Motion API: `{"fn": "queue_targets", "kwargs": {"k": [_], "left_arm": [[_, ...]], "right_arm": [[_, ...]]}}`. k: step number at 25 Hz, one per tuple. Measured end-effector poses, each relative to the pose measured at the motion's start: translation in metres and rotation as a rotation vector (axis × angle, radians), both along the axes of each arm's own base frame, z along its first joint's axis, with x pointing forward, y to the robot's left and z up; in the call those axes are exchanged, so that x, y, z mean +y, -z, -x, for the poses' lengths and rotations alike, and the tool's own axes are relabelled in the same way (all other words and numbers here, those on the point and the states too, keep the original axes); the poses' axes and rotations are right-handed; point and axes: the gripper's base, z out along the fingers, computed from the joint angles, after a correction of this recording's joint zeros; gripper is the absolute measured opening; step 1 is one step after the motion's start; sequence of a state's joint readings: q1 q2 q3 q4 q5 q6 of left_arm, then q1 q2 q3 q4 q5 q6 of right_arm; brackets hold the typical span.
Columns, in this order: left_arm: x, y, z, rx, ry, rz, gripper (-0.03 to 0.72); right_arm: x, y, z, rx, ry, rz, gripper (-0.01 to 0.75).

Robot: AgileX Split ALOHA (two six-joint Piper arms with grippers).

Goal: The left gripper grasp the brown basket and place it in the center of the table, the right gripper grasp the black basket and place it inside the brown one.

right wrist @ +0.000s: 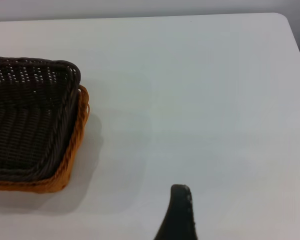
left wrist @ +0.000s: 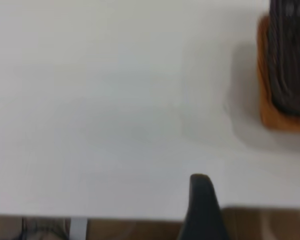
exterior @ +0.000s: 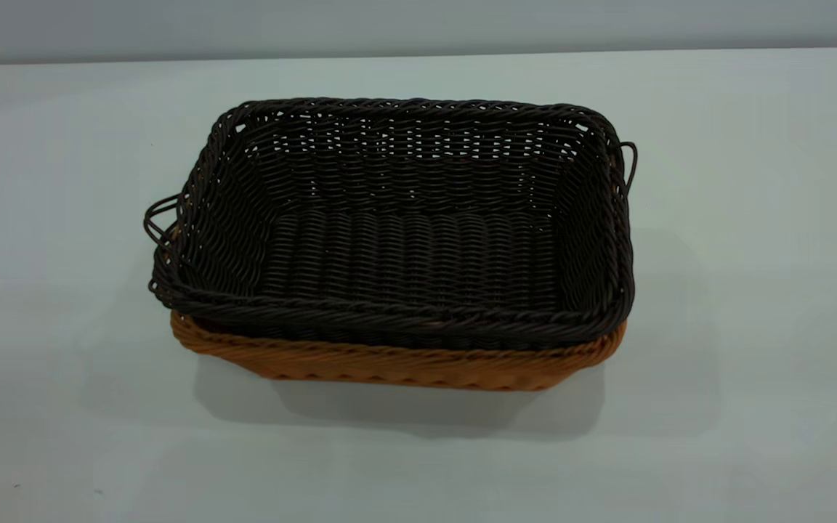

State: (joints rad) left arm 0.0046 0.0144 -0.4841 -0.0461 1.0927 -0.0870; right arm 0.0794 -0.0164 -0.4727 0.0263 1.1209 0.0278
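Surface [exterior: 62, 181]: a plain white top is shown, with both baskets set near its centre in the exterior view.

Brown basket [exterior: 404, 367]: it is seen resting on the surface; only its near wall and a strip of rim show beneath the dark one.

Black basket [exterior: 404, 232]: it is nested inside the brown basket, its rim riding slightly above the brown rim. Loop handles project at 3 and 9 o'clock. It sits a little skewed, overhanging toward 9 o'clock.

Long axis: the stacked pair is laid with its long sides running from 9 to 3 o'clock in the exterior view.

Left pincer [left wrist: 202, 205]: one dark fingertip alone is shown, held above the bare surface near its edge. Whether the fingers are apart or together cannot be told. Nothing is held by the visible tip.

Right pincer [right wrist: 179, 212]: a single dark fingertip is likewise shown over bare surface; its spread cannot be told. Nothing is held by the visible tip.

Relation to the pincers: neither arm appears in the exterior view. The stack lies well apart from both, its corner shown at the margin of each wrist view. Neither arm can be judged nearer.

Task stage: both placements are judged complete, with only withdrawal remaining.
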Motion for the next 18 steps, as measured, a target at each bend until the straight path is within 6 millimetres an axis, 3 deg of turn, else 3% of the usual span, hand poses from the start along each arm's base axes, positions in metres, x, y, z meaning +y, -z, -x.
{"fn": "queue_targets", "kwargs": {"k": [18], "left_arm": [[-0.0002, 0.0010, 0.0050, -0.025, -0.011, 0.000, 0.465]], "right_arm": [[0.0000, 0.0000, 0.0000, 0.000, 0.000, 0.000, 0.570]]}}
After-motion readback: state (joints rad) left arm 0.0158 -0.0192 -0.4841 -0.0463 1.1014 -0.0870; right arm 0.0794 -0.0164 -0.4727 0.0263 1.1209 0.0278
